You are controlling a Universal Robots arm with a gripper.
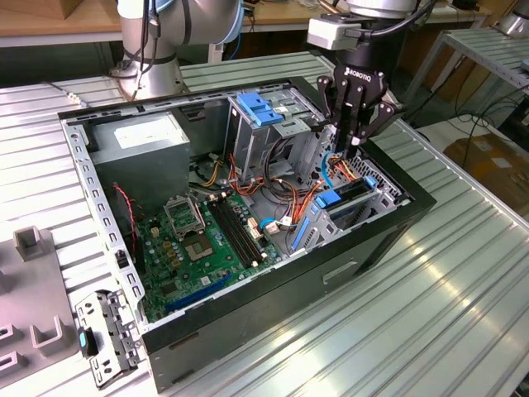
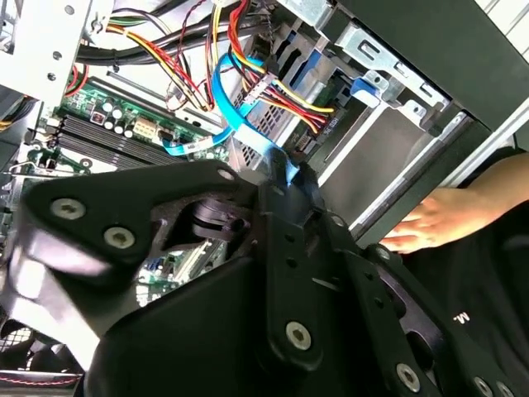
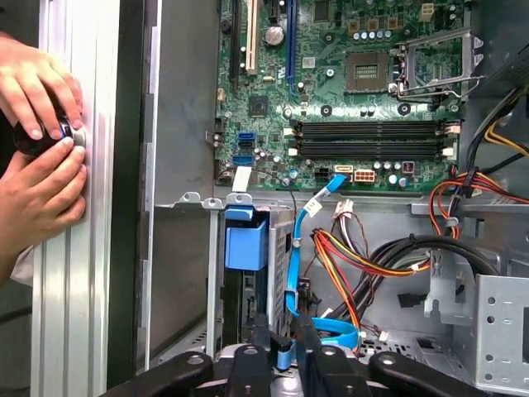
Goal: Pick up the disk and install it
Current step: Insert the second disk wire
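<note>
The black gripper [image 1: 354, 136] hangs in the upper right of the exterior view, over the open black computer case [image 1: 388, 240] on the ribbed metal bench [image 1: 463, 273]. Its fingers [image 3: 307, 351] are closing on a flat blue ribbon cable [image 3: 293, 273]. The disk [image 1: 343, 198], a dark flat drive with blue plastic rails, sits on edge in the lower bay at the case's right end, below the gripper. Two hands [image 3: 37, 157] rest at the left edge of the first wrist view on a small dark object on the bench.

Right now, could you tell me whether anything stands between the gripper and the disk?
Yes: a flat blue ribbon cable runs right up to the black gripper, beside the blue-railed disk seated in its metal bay.
</note>
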